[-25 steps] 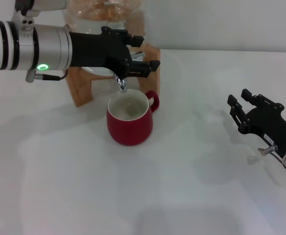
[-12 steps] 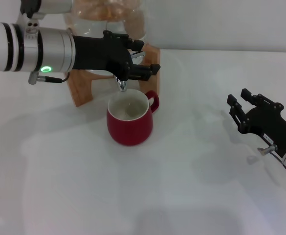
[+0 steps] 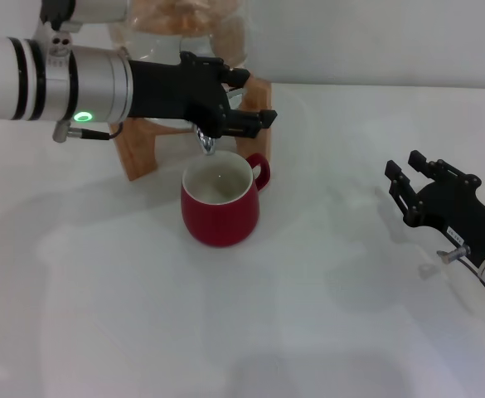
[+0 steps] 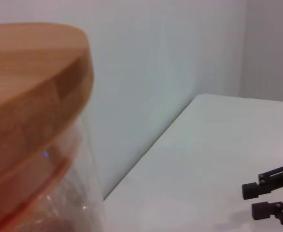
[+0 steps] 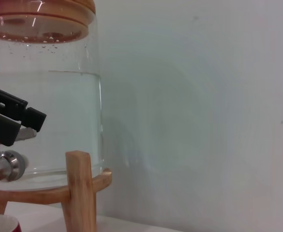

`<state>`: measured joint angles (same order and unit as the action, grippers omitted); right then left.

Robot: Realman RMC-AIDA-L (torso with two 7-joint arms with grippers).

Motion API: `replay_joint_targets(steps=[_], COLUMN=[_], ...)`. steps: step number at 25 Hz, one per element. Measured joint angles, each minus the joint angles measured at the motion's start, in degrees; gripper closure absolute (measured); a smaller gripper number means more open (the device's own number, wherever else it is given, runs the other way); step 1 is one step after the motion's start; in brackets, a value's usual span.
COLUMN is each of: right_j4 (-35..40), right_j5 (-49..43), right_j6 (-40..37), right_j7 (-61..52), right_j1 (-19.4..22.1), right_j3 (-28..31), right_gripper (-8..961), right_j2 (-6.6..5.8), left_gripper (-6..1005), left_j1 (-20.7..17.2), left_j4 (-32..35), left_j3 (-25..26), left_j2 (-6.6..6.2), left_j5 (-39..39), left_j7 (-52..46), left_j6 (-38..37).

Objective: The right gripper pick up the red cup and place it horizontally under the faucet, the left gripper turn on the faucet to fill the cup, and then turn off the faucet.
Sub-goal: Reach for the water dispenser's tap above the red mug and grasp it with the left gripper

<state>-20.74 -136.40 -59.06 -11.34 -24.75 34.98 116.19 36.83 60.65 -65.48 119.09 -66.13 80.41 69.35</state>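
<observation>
1. We are seeing the red cup [image 3: 219,203] sitting upright under the faucet [image 3: 206,143], centre-left: placed.
2. The left gripper [image 3: 244,110] is working the lever, fingers open there.
3. The right gripper [image 3: 409,186] is idling lower right, fingers apart; filling and shutting off remain.

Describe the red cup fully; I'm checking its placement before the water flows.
The glossy red ceramic cup stands upright on the white table, mouth up, off-white inside, its loop handle toward the robot's right. It sits directly below the chrome faucet, apart from it, before the wooden stand. No gripper touches it.
</observation>
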Motion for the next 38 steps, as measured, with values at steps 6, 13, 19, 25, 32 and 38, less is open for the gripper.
replay_joint_targets(steps=[6,13,19,25,32,38], right_j4=[0.00,0.00,0.00,0.00,0.00,0.00], right_j5=[-0.08,-0.12,-0.27,-0.28,-0.28,-0.28], right_j6=[-0.01,-0.41,-0.52,-0.53,-0.53,-0.53], right_j7=[0.00,0.00,0.00,0.00,0.00,0.00], right_j1=[-0.03,0.02,0.11,0.14,0.14,0.14], right_j3=[0.00,0.00,0.00,0.00,0.00,0.00], right_gripper=[590,590,590,591,591,591], right_j2=[0.00,0.00,0.00,0.00,0.00,0.00], left_gripper=[240,240,240,240,240,240], left_j1=[0.00,0.00,0.00,0.00,0.00,-0.04], left_j4=[-0.01,0.25,0.40,0.44,0.53,0.95], left_j3=[-1.01,-1.05,-1.05,-1.15,-1.14,-1.14], left_j2=[0.00,0.00,0.00,-0.01,-0.05,-0.10], left_j5=[0.00,-0.05,-0.14,0.03,0.06,0.23], left_j7=[-0.28,-0.39,-0.80,-1.19,-1.22,-1.54], left_j6=[-0.05,0.00,0.37,0.49,0.86,1.14])
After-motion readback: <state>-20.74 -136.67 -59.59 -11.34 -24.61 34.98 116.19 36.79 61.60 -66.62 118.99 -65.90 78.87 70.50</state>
